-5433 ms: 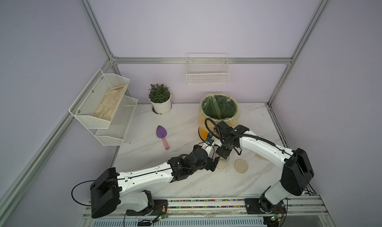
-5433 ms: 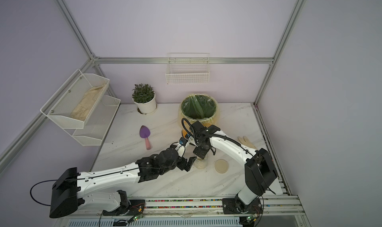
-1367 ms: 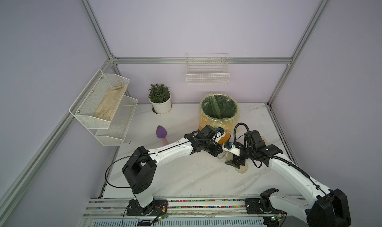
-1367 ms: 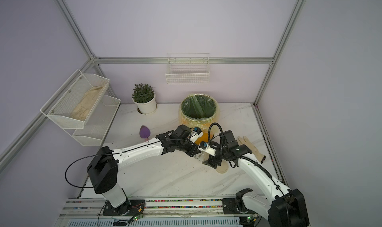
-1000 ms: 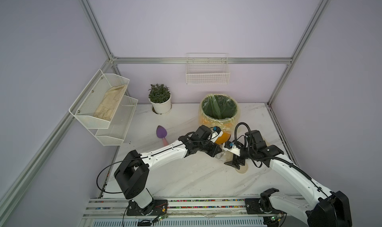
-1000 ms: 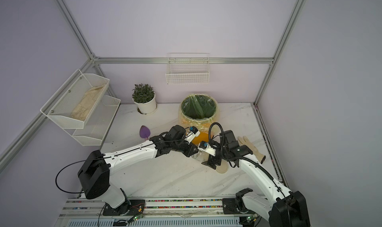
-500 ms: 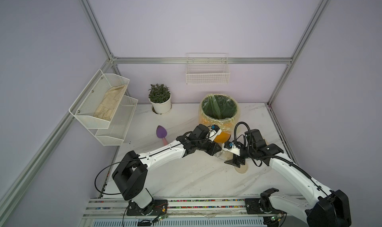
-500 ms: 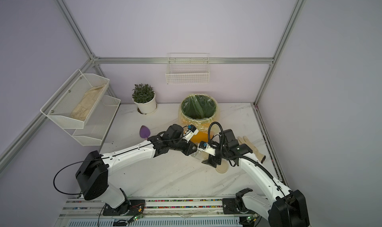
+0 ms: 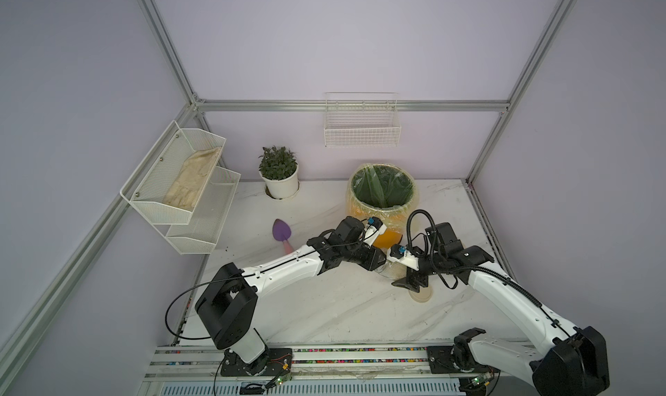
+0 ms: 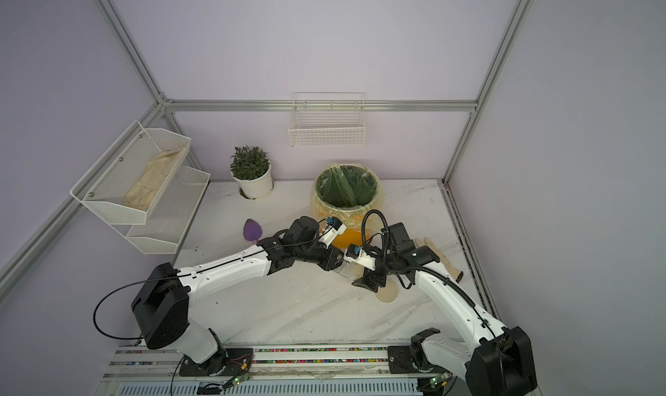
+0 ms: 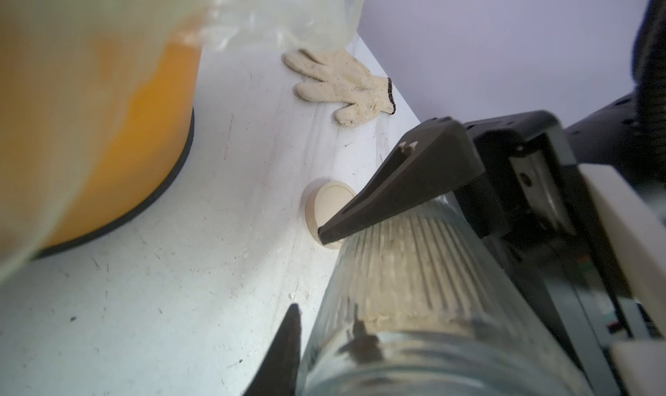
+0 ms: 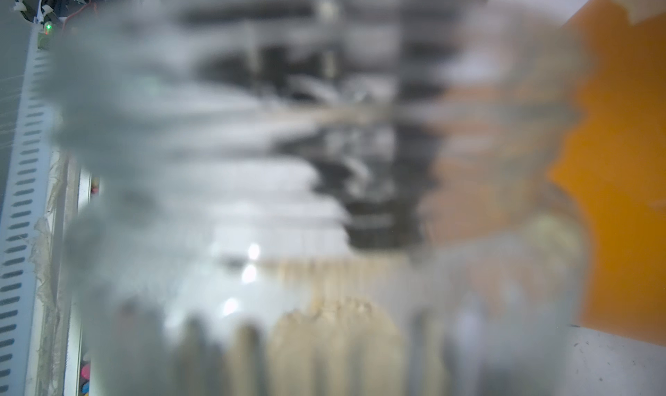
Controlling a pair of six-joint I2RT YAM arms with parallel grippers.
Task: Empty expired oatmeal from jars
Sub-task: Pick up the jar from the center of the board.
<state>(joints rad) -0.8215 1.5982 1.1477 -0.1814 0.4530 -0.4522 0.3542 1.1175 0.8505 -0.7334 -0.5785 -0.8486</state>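
The jar is clear ribbed glass. It lies tilted just in front of the orange bin, between my two grippers in both top views. Pale oatmeal shows through its wall. My left gripper is at its mouth end, with one fingertip right beside the glass; the other finger is hidden. My right gripper is shut on the jar, and one of its fingers lies flat along the wall. The jar fills the blurred right wrist view. Its beige lid lies on the table.
A work glove lies right of the bin near the table's right edge. A purple trowel and a potted plant are at the back left. A white wire shelf hangs on the left wall.
Seconds ago the jar stood upright nearer the table's front. It now lies tilted close to the bin, with the right gripper come onto it. Over the last second both arms barely moved.
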